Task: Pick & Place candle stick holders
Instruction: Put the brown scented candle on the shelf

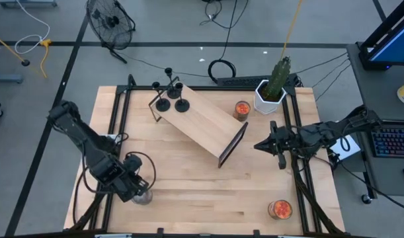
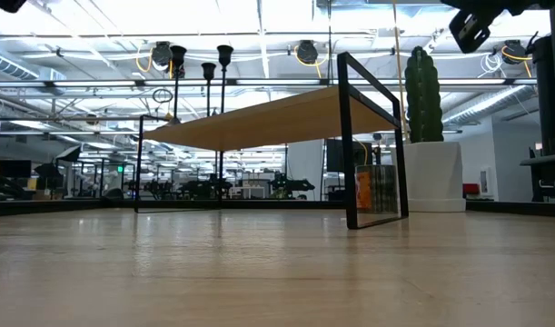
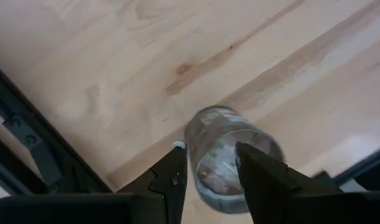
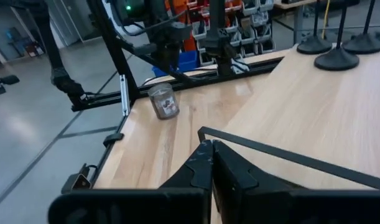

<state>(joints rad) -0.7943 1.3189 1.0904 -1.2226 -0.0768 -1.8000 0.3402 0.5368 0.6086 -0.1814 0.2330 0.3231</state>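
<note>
A: Glass is what the left pincer [image 3: 208,171] has below its dark fingers: a small clear glass jar [image 3: 230,155] near the left front corner of the pale wooden bench [image 1: 208,192]. The fingers hover part open over the jar, and aren't holding it.

B: So it isn't one of the task's things?

A: No. The three small black candle stick holders [image 1: 172,96], each with a round flat base, thin stem and little cup, stand close together at one end of the long light-wood shelf board with black metal legs [image 1: 202,122], well apart from that pincer.

B: What could go wrong, then?

A: Judging from here, the jar sits close to the black frame rail at the bench's edge. A glancing hold on smooth round glass could let it slip, tip or roll toward that rail.

B: And the other arm?

A: The right pincer [image 1: 260,145] is clenched shut on nothing, hanging over the bench just beyond the shelf's dark end frame [image 4: 289,158]. If it swings toward the holders it may clip that frame. The holders are tall and thin and stand nearly touching, so a nudge to one may well topple its neighbours off the board.
</note>
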